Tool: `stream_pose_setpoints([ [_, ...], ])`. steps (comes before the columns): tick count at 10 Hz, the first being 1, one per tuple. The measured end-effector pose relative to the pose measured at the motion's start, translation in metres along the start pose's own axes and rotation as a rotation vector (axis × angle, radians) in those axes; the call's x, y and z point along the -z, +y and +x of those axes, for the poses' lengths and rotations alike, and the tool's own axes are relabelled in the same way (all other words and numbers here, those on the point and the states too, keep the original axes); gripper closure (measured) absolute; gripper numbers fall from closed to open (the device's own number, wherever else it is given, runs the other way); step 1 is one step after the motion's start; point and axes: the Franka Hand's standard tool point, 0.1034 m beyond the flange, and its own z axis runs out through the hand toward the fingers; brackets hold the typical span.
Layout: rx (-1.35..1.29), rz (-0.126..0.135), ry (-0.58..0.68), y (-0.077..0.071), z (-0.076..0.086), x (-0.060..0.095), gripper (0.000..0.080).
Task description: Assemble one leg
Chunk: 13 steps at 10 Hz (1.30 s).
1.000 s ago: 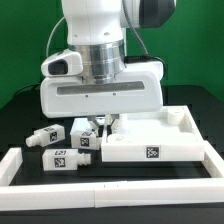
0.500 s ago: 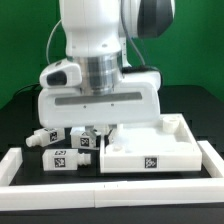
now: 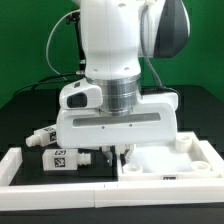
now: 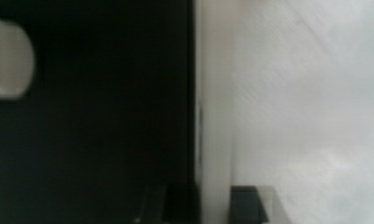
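Note:
Two legs, small white blocks with marker tags, lie at the exterior view's left: one [image 3: 40, 138] further back and one [image 3: 62, 158] nearer the front. My gripper [image 3: 116, 157] hangs low at the left edge of the large flat white panel [image 3: 170, 162]. In the wrist view my gripper [image 4: 210, 205] straddles the panel's edge, with the pale panel [image 4: 299, 110] on one side and black table on the other. It looks shut on that rim. A blurred white shape [image 4: 3, 60], perhaps a leg, shows at the frame's side.
A raised white rail [image 3: 18, 165] runs along the front and left of the work area, and another stretch [image 3: 212, 150] runs along the right. The panel lies in the front right corner, close against these rails. The arm's body hides the table behind the gripper.
The arm has moved toward the exterior view's right and front, and the panel has slid with it toward the front right corner. The two legs at the left have stayed put.

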Motion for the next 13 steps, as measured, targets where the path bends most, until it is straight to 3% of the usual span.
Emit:
stream_pose_setpoints([
  [1,-0.007,-0.011,0.0,0.004,0.0,0.001,0.0744],
  [4,-0.01,-0.004,0.001,0.003,0.0,0.001,0.0741],
  [7,-0.076,-0.014,-0.02,0.001,0.011,-0.004,0.0738],
  [10,-0.098,-0.004,-0.031,0.001,0.011,-0.004,0.0737],
  [11,-0.097,-0.004,-0.031,0.001,0.011,-0.005,0.0572],
  [12,-0.096,-0.003,-0.031,0.001,0.011,-0.005,0.0572],
  [13,-0.079,-0.002,-0.031,0.0,0.011,0.0,0.0433],
])
